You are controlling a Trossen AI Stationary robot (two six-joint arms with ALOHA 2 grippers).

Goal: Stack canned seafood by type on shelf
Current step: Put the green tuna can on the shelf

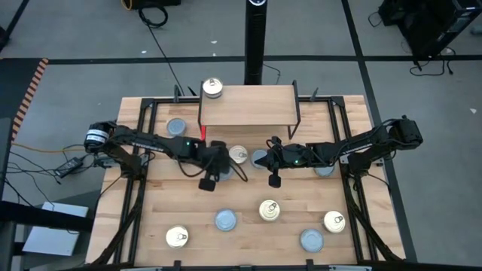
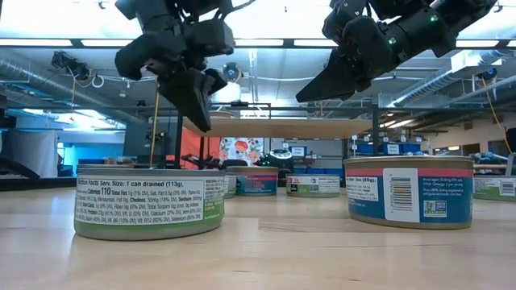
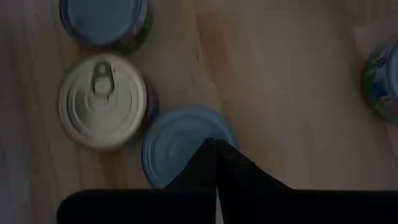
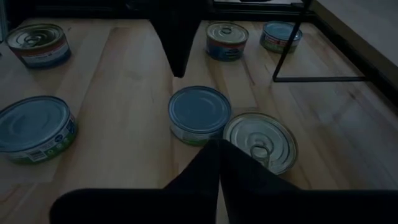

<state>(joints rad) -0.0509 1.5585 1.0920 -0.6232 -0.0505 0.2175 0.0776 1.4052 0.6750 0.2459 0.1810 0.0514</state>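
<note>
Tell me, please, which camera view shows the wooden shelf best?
The high view: the whole shelf shows, one tin on its left end. The low view shows only its edge; the right wrist view, a leg; the left wrist view, nothing.

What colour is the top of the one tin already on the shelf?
Pale gold, with a pull tab: the tin sits at the shelf corner, clearest in the high view.

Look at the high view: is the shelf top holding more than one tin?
No: the shelf carries a single gold-topped tin, at one corner.
</note>
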